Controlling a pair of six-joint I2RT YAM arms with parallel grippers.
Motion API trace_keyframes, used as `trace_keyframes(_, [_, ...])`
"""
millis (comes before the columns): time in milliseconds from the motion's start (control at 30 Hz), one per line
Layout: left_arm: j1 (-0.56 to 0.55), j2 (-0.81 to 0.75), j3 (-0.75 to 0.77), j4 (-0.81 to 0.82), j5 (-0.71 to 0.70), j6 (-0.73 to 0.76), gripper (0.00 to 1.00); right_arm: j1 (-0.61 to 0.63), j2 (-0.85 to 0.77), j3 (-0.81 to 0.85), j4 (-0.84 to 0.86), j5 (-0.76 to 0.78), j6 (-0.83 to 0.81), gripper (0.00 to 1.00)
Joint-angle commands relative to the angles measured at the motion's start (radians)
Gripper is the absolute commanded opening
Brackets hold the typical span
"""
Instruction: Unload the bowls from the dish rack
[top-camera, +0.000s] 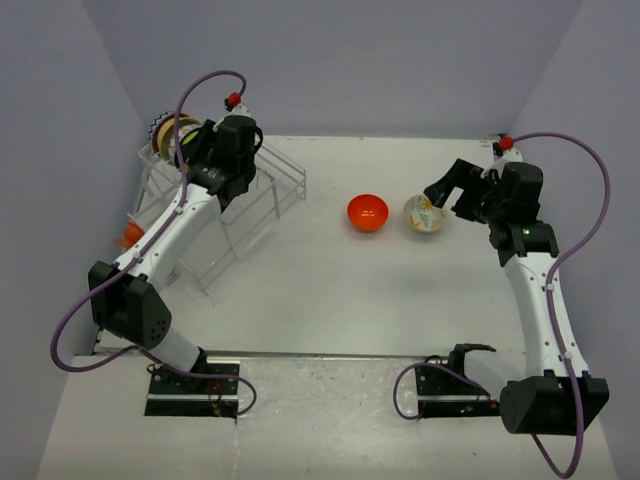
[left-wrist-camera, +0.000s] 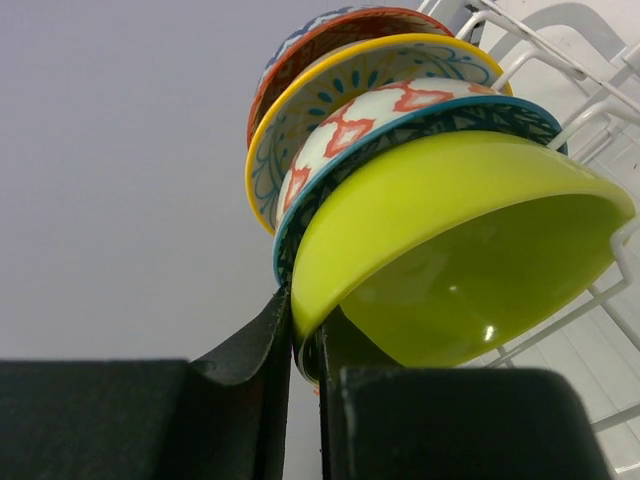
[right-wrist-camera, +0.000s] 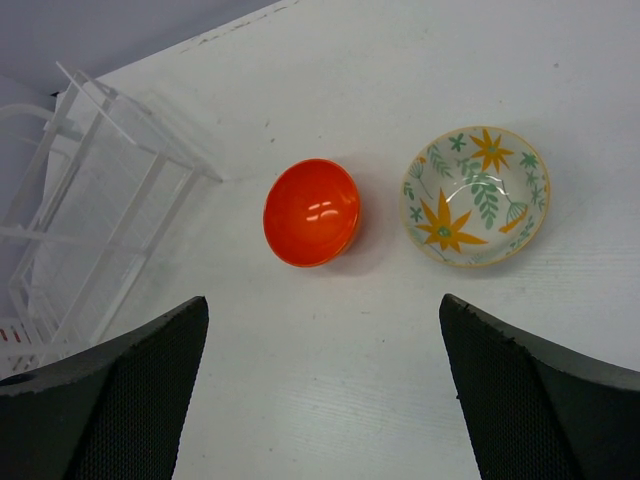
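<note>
My left gripper is shut on the rim of the lime-green bowl, the nearest of several bowls standing on edge in the dish rack. Behind it stand a red-patterned bowl, a blue-patterned bowl with a yellow rim and one more. In the top view the left gripper is at the far left end of the rack. The orange-red bowl and a white bowl with teal leaves and orange flowers sit upright on the table. My right gripper is open and empty above the table near them.
The near end of the rack shows at the left of the right wrist view, with the orange-red bowl and the floral bowl ahead. A small orange thing lies at the rack's left side. Walls close in at the left, right and back.
</note>
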Motion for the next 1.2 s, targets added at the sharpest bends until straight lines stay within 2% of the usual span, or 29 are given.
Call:
trace_keyframes(0, [-0.029,-0.053,0.0,0.102,-0.017,0.049,0.0,0.007,0.0,0.014,0.036,-0.036,-0.015,0.97])
trace_keyframes(400, [-0.081,-0.097,0.014,0.138,-0.064,0.096,0.0,0.01,0.004,0.01,0.051,-0.061,-0.006,0.99])
trace_keyframes(533, [-0.101,-0.122,0.016,0.151,-0.072,0.092,0.0,0.01,-0.016,-0.015,0.112,-0.098,0.014,0.99])
trace_keyframes(700, [-0.135,-0.145,0.011,0.141,-0.078,0.067,0.0,0.011,0.0,-0.013,0.151,-0.218,0.057,0.99])
trace_keyframes(733, [-0.145,-0.149,0.016,0.127,-0.08,0.053,0.0,0.015,0.007,-0.012,0.182,-0.27,0.063,0.99])
trace_keyframes(767, [-0.168,-0.157,0.052,0.049,-0.061,-0.026,0.0,0.033,0.017,-0.009,0.206,-0.392,0.084,0.99])
trace_keyframes(800, [-0.176,-0.159,0.094,-0.032,-0.023,-0.104,0.0,0.066,0.027,-0.001,0.23,-0.43,0.103,0.99])
trace_keyframes(833, [-0.181,-0.156,0.146,-0.128,0.144,-0.199,0.0,0.106,0.05,0.017,0.246,-0.435,0.11,0.99])
trace_keyframes(867, [-0.179,-0.153,0.201,-0.278,0.266,-0.373,0.0,0.217,0.066,0.045,0.232,-0.409,0.095,0.99])
trace_keyframes(900, [-0.179,-0.168,0.233,-0.293,0.364,-0.426,0.0,0.285,0.084,0.12,0.211,-0.31,0.079,0.99])
trace_keyframes(933, [-0.182,-0.18,0.229,-0.292,0.561,-0.463,0.0,0.345,0.127,0.164,0.159,-0.253,0.065,0.99])
trace_keyframes(967, [-0.184,-0.192,0.197,-0.264,0.65,-0.546,0.0,0.442,0.145,0.197,0.146,-0.195,0.065,0.99])
trace_keyframes(1000, [-0.185,-0.205,0.18,-0.248,0.745,-0.574,0.0,0.477,0.165,0.24,0.144,-0.082,0.077,0.99])
trace_keyframes(1167, [-0.19,-0.2,0.091,-0.208,0.876,-0.662,0.0,0.642,0.21,0.362,0.086,0.239,0.08,0.99])
